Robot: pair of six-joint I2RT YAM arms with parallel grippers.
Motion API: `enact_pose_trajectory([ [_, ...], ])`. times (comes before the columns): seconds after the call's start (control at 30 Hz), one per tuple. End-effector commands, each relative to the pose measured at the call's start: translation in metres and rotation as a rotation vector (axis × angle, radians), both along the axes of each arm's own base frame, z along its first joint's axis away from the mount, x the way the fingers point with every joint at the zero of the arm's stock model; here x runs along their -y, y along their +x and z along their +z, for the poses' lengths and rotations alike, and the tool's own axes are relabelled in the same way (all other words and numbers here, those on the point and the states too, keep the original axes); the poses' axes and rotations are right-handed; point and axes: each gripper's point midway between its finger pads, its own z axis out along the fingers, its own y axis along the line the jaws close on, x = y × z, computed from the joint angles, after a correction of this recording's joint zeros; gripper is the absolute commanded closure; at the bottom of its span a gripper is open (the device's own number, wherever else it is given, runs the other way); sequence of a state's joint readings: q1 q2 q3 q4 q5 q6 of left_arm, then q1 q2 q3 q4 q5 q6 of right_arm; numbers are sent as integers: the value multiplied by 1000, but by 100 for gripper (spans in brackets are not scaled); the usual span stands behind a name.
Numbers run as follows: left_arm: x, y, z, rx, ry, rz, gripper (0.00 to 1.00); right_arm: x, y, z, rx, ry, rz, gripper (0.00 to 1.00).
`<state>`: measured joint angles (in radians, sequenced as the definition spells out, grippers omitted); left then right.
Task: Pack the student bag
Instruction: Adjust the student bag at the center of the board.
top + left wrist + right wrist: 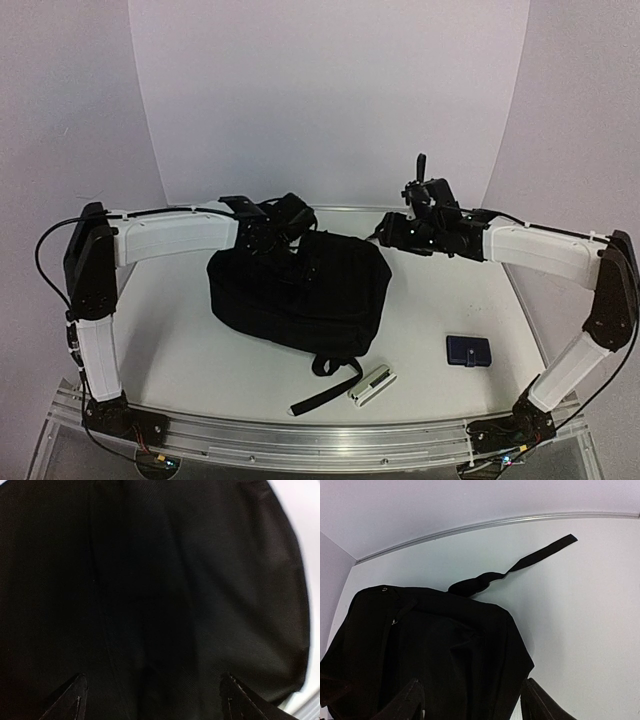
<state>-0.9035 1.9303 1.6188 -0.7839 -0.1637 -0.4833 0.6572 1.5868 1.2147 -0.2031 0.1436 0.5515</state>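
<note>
The student bag [300,290] is a big soft black backpack lying flat in the middle of the table. One strap [325,393] trails toward the near edge. My left gripper [285,228] hangs over the bag's far top edge. In the left wrist view black fabric [160,580] fills the frame, and the gripper [155,702] is open with its fingertips [70,700] wide apart. My right gripper [385,235] is at the bag's far right corner. In the right wrist view it [470,705] is open, straddling the bag's edge [445,650] without gripping it; the strap [520,562] lies beyond.
A small dark-blue pouch [468,350] lies on the white table [450,290] at the near right. A small white and silver item [372,385] lies near the front edge beside the strap's end. A metal rail [300,440] runs along the front.
</note>
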Motion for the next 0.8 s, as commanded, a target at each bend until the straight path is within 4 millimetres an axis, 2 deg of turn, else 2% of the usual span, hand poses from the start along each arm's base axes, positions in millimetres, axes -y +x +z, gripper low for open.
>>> enact_pose_trajectory([
  [0.0,-7,18,20,96,56,22,9,2,-9,12,16,46,-16,37],
  [0.1,-11,22,17,114,79,33,17,-2,-12,7,4,45,-11,37],
  [0.23,-20,25,14,127,126,56,49,-11,-17,2,-7,45,2,37],
  [0.33,-22,23,15,131,109,63,69,-23,-23,3,-11,57,22,37],
  [0.47,-18,17,13,104,22,57,91,-53,-35,1,-23,71,63,37],
  [0.57,-18,14,11,80,-40,69,100,-79,-45,-9,-52,84,91,36],
  [0.77,-31,14,15,32,-214,127,100,-133,-62,-35,-111,88,153,41],
])
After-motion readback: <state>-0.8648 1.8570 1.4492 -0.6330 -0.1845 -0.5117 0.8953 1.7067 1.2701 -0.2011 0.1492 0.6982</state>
